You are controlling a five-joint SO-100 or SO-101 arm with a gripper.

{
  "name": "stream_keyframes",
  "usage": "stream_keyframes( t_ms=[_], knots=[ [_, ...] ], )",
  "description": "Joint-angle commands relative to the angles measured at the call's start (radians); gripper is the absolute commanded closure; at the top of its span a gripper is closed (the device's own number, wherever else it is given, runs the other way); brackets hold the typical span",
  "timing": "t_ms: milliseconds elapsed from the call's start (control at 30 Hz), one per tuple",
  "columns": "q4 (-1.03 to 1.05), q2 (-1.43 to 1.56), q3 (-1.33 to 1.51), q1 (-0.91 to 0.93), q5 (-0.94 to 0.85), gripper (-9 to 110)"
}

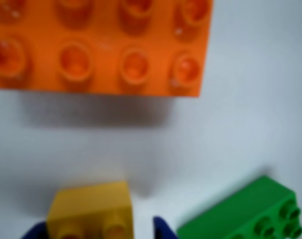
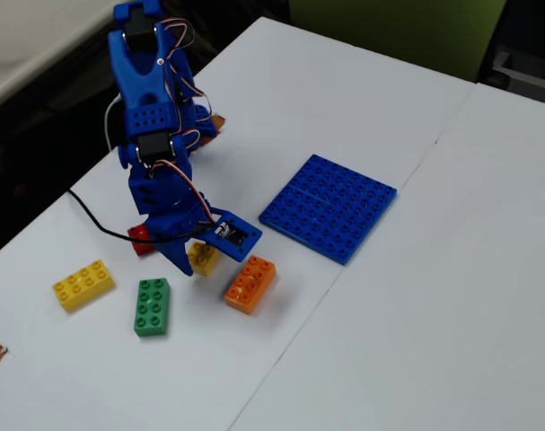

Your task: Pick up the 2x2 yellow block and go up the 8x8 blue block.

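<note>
Now the tool (image 2: 193,263) is standing low on the surface (image 2: 416,296), its fingers open around the 2x2 yellow block (image 2: 203,258), left of the orange brick (image 2: 250,284); the 8x8 blue block (image 2: 329,206) is lying farther right.

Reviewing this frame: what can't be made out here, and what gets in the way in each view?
- Grip state: the wrist view cuts off the gripper at the bottom edge; only the fingertips show, open around the 2x2 yellow block.
- The same block in the fixed view is partly covered by the arm.
- A red brick is mostly hidden behind the arm.
- The orange brick is blurred and cut off at the top.
- The 8x8 blue block is outside the wrist view.
</note>
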Motion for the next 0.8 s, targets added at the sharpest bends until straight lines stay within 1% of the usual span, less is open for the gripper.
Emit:
stream_keyframes(
  t_ms=[0, 267, 367, 500, 767],
  knots=[
    [-0.014, 0.009, -0.017, -0.015, 0.005, 77],
    [-0.012, 0.015, 0.002, -0.015, 0.005, 82],
    [-0.014, 0.020, 0.011, -0.017, 0.005, 88],
    [-0.020, 0.026, 0.025, -0.017, 0.009, 93],
    [-0.021, 0.048, 0.005, -0.034, 0.067, 96]
  ],
)
